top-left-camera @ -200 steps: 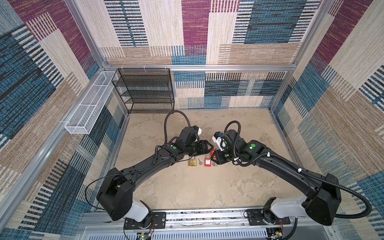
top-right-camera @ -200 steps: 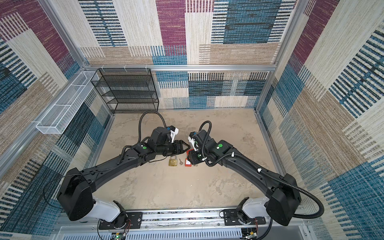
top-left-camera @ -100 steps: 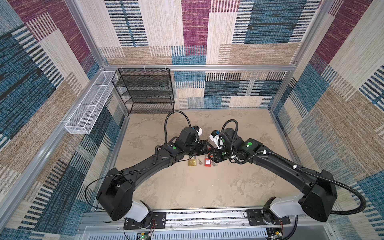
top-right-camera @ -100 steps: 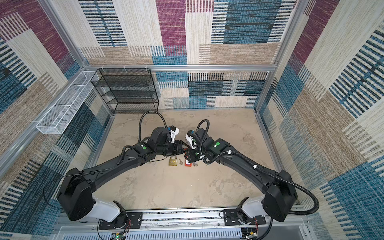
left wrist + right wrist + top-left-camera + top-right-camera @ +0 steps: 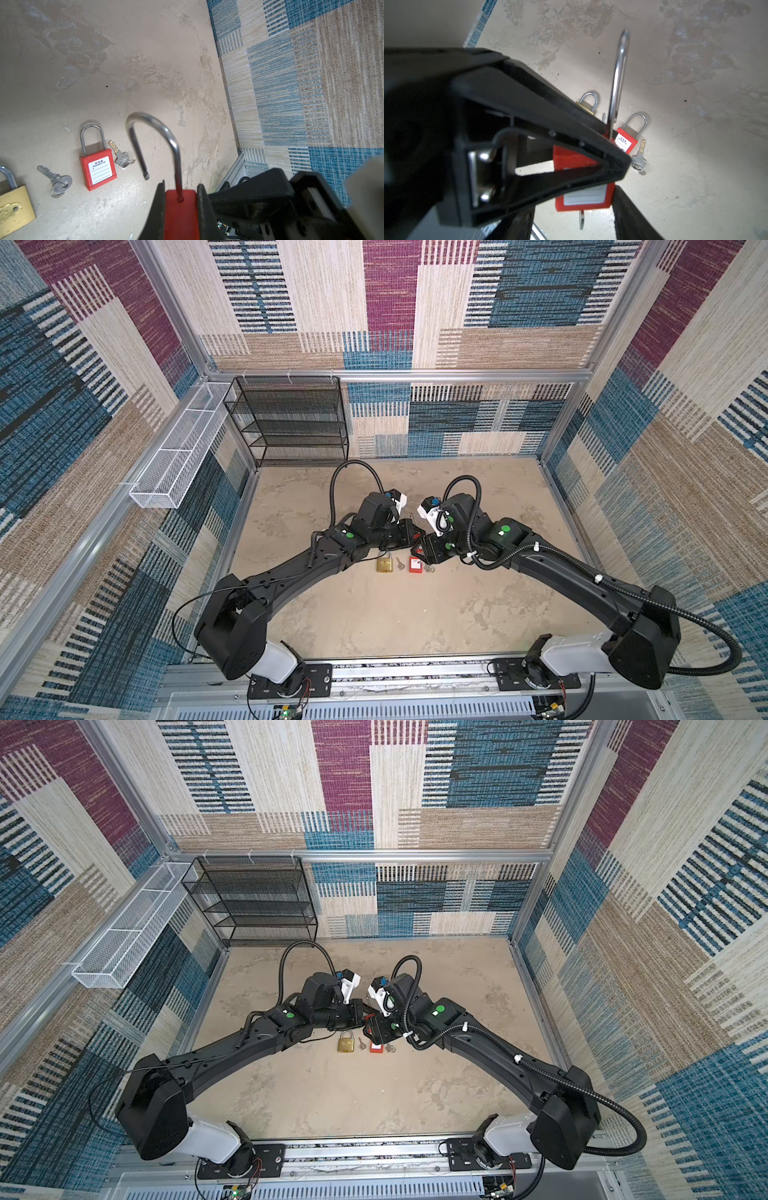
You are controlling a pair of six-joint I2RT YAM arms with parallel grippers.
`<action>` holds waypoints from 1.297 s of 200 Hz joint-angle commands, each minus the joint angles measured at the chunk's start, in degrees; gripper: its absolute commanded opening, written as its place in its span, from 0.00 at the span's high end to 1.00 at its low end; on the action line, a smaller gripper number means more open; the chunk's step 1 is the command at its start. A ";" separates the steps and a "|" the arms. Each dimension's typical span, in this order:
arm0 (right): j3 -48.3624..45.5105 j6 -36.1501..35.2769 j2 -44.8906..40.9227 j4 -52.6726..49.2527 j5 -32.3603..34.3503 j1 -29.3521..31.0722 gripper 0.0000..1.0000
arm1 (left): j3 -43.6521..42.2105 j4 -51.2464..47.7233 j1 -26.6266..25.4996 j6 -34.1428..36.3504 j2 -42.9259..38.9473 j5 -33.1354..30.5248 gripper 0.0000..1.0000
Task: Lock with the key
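1. Left fingers [image 5: 158,207] are clenched on the red lock [image 5: 180,216]. They hold it up off the bench [image 5: 145,52], between the two arms and close to the spare stuff lying there.
2. Right fingers [image 5: 631,218] are spread apart, one on each side of the lock's underside. As far as I can see they grip nothing.
3. A silver tab pokes out of that underside. I'm pretty sure that's the key [image 5: 581,220] sitting in the keyhole, so pickup and insertion look done.
4. Not done: the shackle [image 5: 166,133] is popped, with its free end hanging out beside the body and not in its hole. So it's not locked yet.
5. What's left, my guess: swing the shackle over its hole, press it home, turn the key, maybe pull it out.
6. Untouched on the bench are a spare red lock [image 5: 97,168], shut, with a loose key [image 5: 122,158] just beside it. There's also a brass lock [image 5: 14,205], and a second loose key [image 5: 59,180] lies between the two.
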 commanded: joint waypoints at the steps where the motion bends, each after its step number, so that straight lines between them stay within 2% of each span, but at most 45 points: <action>1: -1.39 0.66 -2.62 8.01 2.50 0.07 0.32 | -0.81 2.13 0.48 -2.18 -1.30 0.11 0.92; 32: -3.45 0.72 -7.97 9.43 4.95 -0.40 0.26 | -4.16 9.08 2.11 -4.88 -5.11 -0.93 0.92; 51: -4.97 2.42 -11.59 14.45 0.63 -2.43 0.25 | -8.29 16.72 3.42 -6.64 -9.87 -4.92 0.96; 79: -5.37 10.11 -12.97 28.96 -8.14 -6.20 0.17 | -9.16 17.08 6.82 -6.12 -16.38 -8.85 0.97; 99: -3.93 17.49 -8.98 40.08 -17.25 -8.82 0.17 | -12.51 24.19 7.94 -4.27 -22.75 -13.18 0.97; 113: 0.84 21.88 -3.92 42.63 -20.10 -9.04 0.17 | -15.38 29.85 8.53 -2.96 -26.73 -16.13 0.97; 127: 5.70 26.42 1.94 44.54 -22.43 -9.04 0.18 | -16.19 31.14 9.26 -1.07 -29.94 -17.82 0.98; 149: 9.67 33.97 8.67 54.88 -28.22 -8.88 0.19 | -17.22 34.88 10.10 -0.28 -33.08 -18.25 0.99; 190: 12.96 37.86 13.10 62.34 -30.73 -6.33 0.19 | -18.38 40.43 11.44 -3.80 -34.65 -18.76 1.00; 213: 13.61 40.12 14.90 63.98 -32.50 -4.56 0.19 | -19.74 50.75 12.24 -6.42 -33.70 -18.12 1.00; 259: 11.07 42.21 14.16 67.70 -32.98 -3.16 0.20 | -19.67 57.91 13.85 -11.71 -30.98 -15.72 1.00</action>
